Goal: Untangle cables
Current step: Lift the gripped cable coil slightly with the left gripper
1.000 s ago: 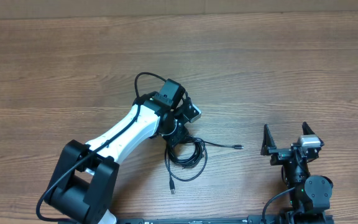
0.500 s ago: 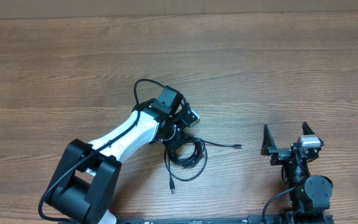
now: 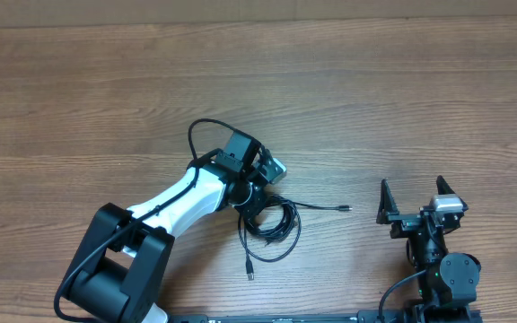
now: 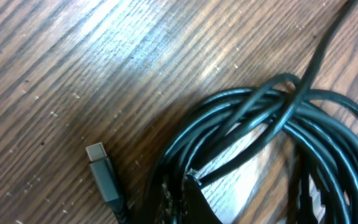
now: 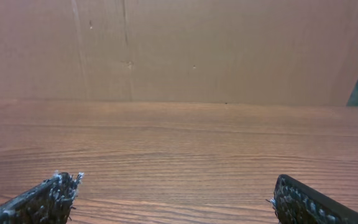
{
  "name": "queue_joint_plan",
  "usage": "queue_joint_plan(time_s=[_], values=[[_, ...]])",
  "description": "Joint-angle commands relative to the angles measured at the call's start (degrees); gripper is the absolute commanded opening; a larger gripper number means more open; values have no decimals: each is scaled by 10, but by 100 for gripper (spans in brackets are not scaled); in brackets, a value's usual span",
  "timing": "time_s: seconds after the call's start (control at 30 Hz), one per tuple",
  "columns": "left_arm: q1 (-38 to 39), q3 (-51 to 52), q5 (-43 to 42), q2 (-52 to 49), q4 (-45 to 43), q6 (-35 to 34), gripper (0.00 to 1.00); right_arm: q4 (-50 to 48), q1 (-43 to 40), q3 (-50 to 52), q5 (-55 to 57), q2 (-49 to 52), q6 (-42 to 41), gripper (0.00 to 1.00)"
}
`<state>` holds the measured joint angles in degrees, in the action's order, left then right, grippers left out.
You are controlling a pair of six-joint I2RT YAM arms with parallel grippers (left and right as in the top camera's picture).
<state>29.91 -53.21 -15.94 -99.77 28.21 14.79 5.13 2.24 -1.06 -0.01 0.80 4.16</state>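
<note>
The cables [image 3: 273, 224] lie as a black coil near the table's middle. One loose strand ends in a plug [image 3: 249, 268] toward the front. A second strand runs right to a silver-tipped plug [image 3: 344, 211]. My left gripper [image 3: 257, 201] sits on the coil's upper left edge, shut on some of its strands. In the left wrist view the coil [image 4: 278, 124] fills the right side, the left gripper [image 4: 182, 190] pinches strands at the bottom, and a grey plug [image 4: 101, 168] lies to its left. My right gripper [image 3: 413, 205] stands open and apart at the right; its fingertips [image 5: 51, 198] hold nothing.
The wooden table [image 3: 375, 99] stretches back to a brown cardboard wall [image 5: 179, 50]. The left arm's own thicker black cable [image 3: 203, 127] loops above its wrist. The right arm's base [image 3: 442, 274] stands at the front right edge.
My left gripper came down slightly and closed on the coil's strands. The coil has barely shifted. The right arm has not moved.
</note>
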Motion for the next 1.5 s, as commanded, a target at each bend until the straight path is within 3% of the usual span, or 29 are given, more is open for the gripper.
queue_joint_plan(time_s=[0.0,0.27,0.4,0.57,0.6,0.63,0.67,0.7,0.83,0.9,0.93,1.03,1.07,1.13,1.27,1.47], values=[[5,20,-1,-14,-15,-141,4,-4,-2,6,-1,-6,6,100],[5,-44,26,-13,-24,-476,4,-4,-2,6,-1,-6,6,100],[5,-101,-18,-13,-22,-530,4,-4,-2,6,-1,-6,6,100],[5,-160,-30,-13,2,-481,5,-4,-2,6,-1,-6,6,100],[5,-166,-30,-13,5,-451,12,-4,-2,6,-1,-6,6,100],[5,-169,-30,-13,9,-415,34,-4,-2,6,-1,-6,6,100],[5,-170,-30,-13,17,-371,74,-4,-2,6,-1,-6,6,100],[5,-170,-30,-13,36,-319,100,-4,-2,6,-1,-6,6,100],[5,-166,-29,-14,141,-138,100,-4,-2,6,-1,-6,6,100],[5,-158,-29,-14,159,-99,100,-4,-2,6,-1,-6,6,100],[5,-152,-29,-14,159,-82,93,-4,-2,6,-1,-6,6,100],[5,-133,-13,-14,144,-64,43,-4,-2,6,-1,-6,6,100],[5,-125,-2,-14,136,-64,34,-4,-2,6,-1,-6,6,100],[5,-108,14,-14,118,-64,34,-4,-2,6,-1,-6,6,100],[5,-68,29,-14,71,-64,45,-4,-2,6,-1,-6,6,100],[5,-36,28,-14,23,-64,39,-4,-2,6,-1,-6,6,100]])
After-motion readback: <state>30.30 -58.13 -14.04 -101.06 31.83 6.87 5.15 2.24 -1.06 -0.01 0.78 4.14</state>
